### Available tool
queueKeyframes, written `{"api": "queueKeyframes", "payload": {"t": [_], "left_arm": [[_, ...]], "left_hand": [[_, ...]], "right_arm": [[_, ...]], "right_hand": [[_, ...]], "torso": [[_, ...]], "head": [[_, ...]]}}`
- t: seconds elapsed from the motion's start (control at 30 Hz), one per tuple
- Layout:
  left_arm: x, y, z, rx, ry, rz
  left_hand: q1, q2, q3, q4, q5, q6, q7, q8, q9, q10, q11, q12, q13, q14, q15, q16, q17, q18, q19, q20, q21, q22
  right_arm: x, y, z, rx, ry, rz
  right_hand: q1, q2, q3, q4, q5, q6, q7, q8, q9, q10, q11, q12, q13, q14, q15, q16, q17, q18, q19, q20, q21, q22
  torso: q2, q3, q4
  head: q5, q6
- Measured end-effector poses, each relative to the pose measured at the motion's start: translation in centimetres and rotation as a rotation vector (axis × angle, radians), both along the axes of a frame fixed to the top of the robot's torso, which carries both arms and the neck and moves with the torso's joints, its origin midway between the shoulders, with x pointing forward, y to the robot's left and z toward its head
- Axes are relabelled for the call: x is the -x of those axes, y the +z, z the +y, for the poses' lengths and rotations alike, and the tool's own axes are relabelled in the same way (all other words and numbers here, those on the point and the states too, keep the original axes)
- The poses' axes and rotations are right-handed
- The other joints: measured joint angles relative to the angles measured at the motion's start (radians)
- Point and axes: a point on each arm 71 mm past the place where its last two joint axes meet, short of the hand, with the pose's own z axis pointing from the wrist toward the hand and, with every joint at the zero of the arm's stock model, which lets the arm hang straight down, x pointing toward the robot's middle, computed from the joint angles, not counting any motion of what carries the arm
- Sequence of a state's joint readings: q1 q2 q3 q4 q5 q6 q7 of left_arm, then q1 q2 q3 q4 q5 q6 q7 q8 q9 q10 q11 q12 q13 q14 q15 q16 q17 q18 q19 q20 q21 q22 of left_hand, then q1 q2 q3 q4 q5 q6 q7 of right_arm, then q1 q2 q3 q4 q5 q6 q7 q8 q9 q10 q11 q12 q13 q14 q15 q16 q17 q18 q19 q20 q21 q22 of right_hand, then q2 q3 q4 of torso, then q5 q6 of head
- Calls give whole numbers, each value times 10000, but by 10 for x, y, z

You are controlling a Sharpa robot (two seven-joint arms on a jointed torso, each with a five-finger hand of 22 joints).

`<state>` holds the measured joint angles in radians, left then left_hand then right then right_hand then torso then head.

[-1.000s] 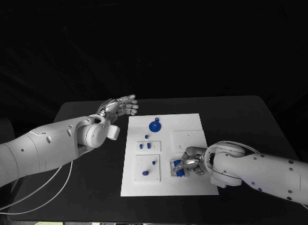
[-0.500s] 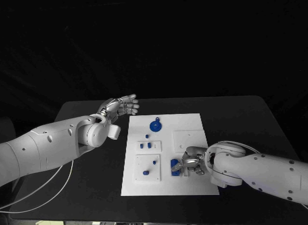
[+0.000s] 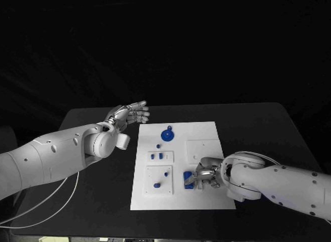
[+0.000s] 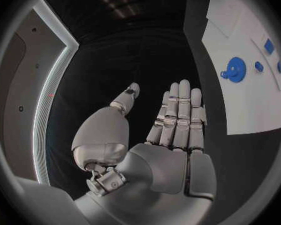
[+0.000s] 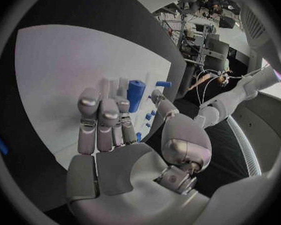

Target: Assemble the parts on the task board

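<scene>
On the near right part of the task board (image 3: 201,126), the right hand (image 3: 206,176) crouches over a blue part (image 3: 188,180), and one fingertip covers a small part of that piece; in the head view most of the part shows, but whether the fingers are pinching it or merely resting beside it cannot be told. From the right wrist view the fingers (image 5: 102,120) stand bent and close together with a blue cylinder-shaped part (image 5: 136,95) just past their tips, contact unclear. Farther up the board lie a round blue part (image 3: 167,135), a tiny blue piece (image 3: 158,146) below it, a pair of small blue pieces (image 3: 158,157) on a raised white tile, and a further blue part (image 3: 156,185) with a small peg (image 3: 166,175) on the near left tile. Well apart from all these, the left hand (image 3: 130,114) hovers beyond the board's far left corner over the black table (image 3: 260,126), flat, fingers extended, holding nothing. Bare table lies on both sides of the board, broad on the right.
</scene>
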<state>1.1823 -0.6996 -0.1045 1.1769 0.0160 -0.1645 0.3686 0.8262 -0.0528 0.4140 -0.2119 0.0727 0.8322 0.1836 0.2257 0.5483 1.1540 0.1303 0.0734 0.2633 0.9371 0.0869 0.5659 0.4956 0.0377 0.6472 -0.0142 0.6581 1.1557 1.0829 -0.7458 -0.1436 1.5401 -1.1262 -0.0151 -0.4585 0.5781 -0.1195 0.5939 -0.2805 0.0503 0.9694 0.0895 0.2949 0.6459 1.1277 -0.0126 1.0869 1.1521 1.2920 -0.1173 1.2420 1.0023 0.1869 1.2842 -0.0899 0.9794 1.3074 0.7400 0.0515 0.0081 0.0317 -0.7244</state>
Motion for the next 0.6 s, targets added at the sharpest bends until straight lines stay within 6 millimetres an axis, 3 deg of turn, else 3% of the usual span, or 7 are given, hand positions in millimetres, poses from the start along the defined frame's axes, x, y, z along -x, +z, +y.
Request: {"api": "queueKeyframes", "payload": {"t": [0.07, 0.23, 0.33, 0.6], "left_arm": [[0, 0, 0, -1, 1, 1], [0, 0, 0, -5, 7, 5], [0, 0, 1, -6, 8, 8], [0, 0, 0, -7, 6, 14]], "left_hand": [[0, 0, 0, 0, 0, 0, 0, 0, 0, 0, 0, 0, 0, 0, 0, 0, -1, 0, 0, 0, 0, 0], [0, 0, 0, 0, 0, 0, 0, 0, 1, 0, 0, 0, 0, 0, 0, 0, -1, 0, 0, 0, 0, -1], [0, 0, 0, 0, 0, 0, 0, 0, 1, 0, 0, 0, 1, 0, 0, 0, 8, 0, 0, 0, 0, -1], [0, 0, 0, 0, 0, 0, 0, 0, 1, 0, 0, 0, 0, 0, 0, 0, 7, 0, 0, 0, 0, -1]], "right_arm": [[0, 0, 0, -18, 39, 13], [2, -1, -1, -34, 194, 101], [2, -1, -1, -28, 270, 115], [2, -1, 0, 41, 341, 39]], "right_hand": [[335, -51, 69, -69, 0, 0, 0, -18, 22, 0, 0, 0, 7, 4, -4, -9, 3, -2, 25, -24, 0, 0], [1900, -196, 219, -105, 0, -2, -2, 2, 77, 0, 0, -39, 60, 46, -19, -45, 57, -7, 54, -52, 41, 0], [2425, -256, 215, -103, 0, -1, -1, 3, 88, 0, 0, -41, 74, 47, -18, -79, 73, -9, 55, -52, 41, 0], [2780, -147, 119, -64, 0, 96, 25, 14, 126, 37, -36, -84, 92, 49, -16, -96, 102, -14, 16, -12, 41, -1]], "torso": [[0, 0, 0], [0, 5, 0], [1, 5, -4], [1, 2, -4]], "head": [[4, 0], [7, 7], [7, 8], [7, 8]]}}
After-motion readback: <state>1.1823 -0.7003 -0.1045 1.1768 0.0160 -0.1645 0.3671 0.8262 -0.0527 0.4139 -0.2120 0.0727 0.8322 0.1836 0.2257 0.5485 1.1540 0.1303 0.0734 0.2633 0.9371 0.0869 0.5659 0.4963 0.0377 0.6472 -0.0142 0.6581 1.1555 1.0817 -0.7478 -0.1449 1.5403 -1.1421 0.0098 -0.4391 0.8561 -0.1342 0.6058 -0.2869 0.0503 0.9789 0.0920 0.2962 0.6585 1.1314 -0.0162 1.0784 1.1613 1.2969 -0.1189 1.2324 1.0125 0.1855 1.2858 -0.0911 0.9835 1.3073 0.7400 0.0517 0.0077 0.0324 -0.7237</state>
